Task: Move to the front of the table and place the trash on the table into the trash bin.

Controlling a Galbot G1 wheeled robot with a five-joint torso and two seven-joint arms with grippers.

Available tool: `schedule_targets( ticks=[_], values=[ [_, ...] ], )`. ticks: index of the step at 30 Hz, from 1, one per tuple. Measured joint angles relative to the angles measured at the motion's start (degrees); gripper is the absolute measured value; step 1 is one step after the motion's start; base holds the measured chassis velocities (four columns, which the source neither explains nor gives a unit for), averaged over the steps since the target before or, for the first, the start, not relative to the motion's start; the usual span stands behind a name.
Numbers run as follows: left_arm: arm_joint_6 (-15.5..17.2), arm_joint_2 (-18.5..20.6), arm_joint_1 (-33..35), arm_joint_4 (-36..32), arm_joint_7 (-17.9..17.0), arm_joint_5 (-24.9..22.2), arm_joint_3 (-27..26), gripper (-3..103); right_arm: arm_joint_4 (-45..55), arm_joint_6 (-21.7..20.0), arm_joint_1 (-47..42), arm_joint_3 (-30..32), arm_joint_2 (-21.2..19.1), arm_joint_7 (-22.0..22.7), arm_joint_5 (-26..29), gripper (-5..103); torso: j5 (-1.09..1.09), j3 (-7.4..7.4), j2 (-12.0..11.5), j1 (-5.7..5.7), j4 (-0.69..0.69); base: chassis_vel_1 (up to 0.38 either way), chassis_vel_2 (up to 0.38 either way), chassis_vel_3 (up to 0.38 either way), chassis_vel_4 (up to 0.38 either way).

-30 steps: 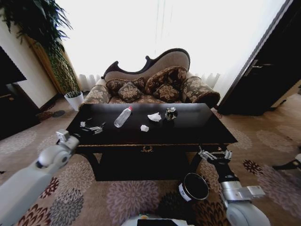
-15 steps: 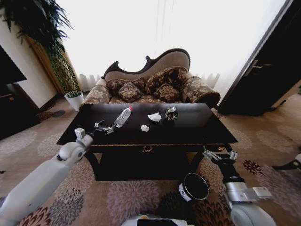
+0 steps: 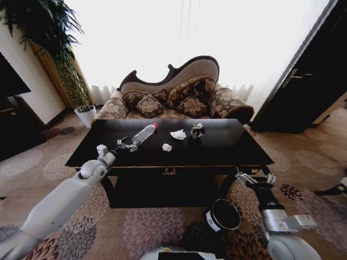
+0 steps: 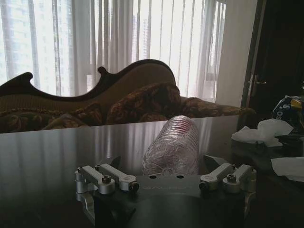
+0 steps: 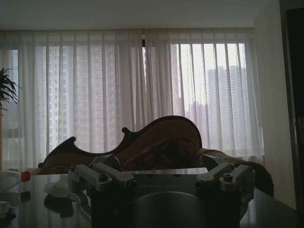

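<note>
The clear plastic bottle with a red cap (image 3: 142, 134) lies on its side on the shiny black desk (image 3: 217, 149), right in front of the left end effector (image 3: 128, 146), between its spread fingers. It is ribbed and looks empty, so light and easy to squash. Best to hold it gently around the middle. The right end effector (image 3: 255, 179), also spread, waits low beside the desk's front.

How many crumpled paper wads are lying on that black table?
2. One paper wad lies mid-table beside the dark shiny object; a smaller paper wad lies nearer the front edge. Nothing seems to hide more.
</note>
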Motion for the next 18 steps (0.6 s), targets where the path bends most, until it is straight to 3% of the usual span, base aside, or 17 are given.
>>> schedule_targets(
  ticks=[13,18],
  values=[
    [-0.36,-2.59,-6.09,4.37,0.42,-0.03,5.23,99,-0.14,-0.17,-0.13,1.04,-0.05,-0.03,1.17,100,-0.01,0.00,0.00,0.00,0.00,0.000,0.000,0.000,0.000],
    [-0.38,-3.21,-6.62,4.84,0.42,0.27,5.79,92,-0.27,-0.15,0.00,1.08,-0.08,-0.05,1.35,100,0.00,0.00,0.00,0.00,0.00,0.000,0.000,0.000,0.000]
  ],
)
